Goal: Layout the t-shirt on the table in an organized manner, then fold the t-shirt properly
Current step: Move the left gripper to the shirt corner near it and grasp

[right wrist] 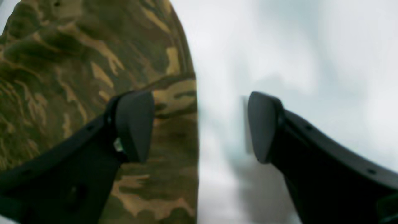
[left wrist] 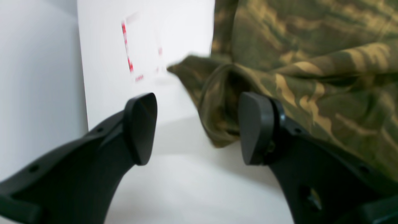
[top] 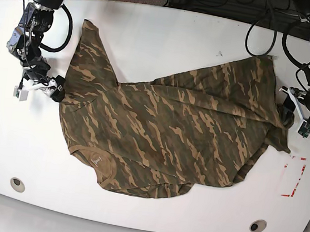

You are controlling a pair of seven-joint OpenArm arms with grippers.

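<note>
The camouflage t-shirt (top: pixel 164 134) lies spread but skewed across the white table (top: pixel 153 37), collar toward the near edge. The left pincer (left wrist: pixel 197 129) stands spread and empty; a bunched fold of cloth sits just ahead of its right-hand pad (left wrist: pixel 256 127). The right pincer (right wrist: pixel 199 127) is also spread and empty, straddling the shirt's edge (one pad over cloth, one over bare table). Judged step: layout. Seat each pincer fully onto its edge before closing, then draw outward evenly to remove slack, avoiding the red-marked rectangle (top: pixel 293 176).
</note>
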